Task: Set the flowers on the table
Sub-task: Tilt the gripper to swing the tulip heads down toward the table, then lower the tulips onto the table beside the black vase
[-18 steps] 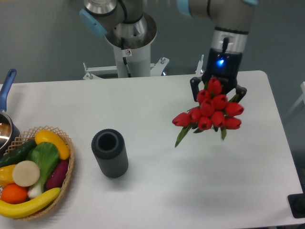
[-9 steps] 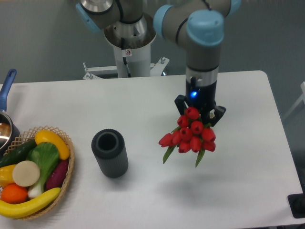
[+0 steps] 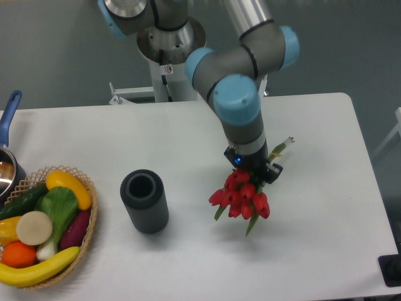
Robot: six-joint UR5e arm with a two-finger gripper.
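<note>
The flowers (image 3: 240,197), a bunch of red tulips with green leaves, hang low over the white table (image 3: 188,138), right of its middle. Their green stem ends (image 3: 280,148) stick out up and to the right behind the wrist. My gripper (image 3: 252,170) points down and is shut on the flowers just above the blooms. The fingertips are mostly hidden by the tulips. I cannot tell whether the blooms touch the table.
A dark grey cylinder vase (image 3: 145,200) stands left of the flowers. A wicker basket (image 3: 88,216) of fruit and vegetables sits at the left edge. A pot with a blue handle (image 3: 9,113) is at the far left. The robot base (image 3: 169,56) stands behind the table.
The gripper with the flowers has moved forward, left and down towards the table. The arm has tilted, and the stem ends now show behind the wrist.
</note>
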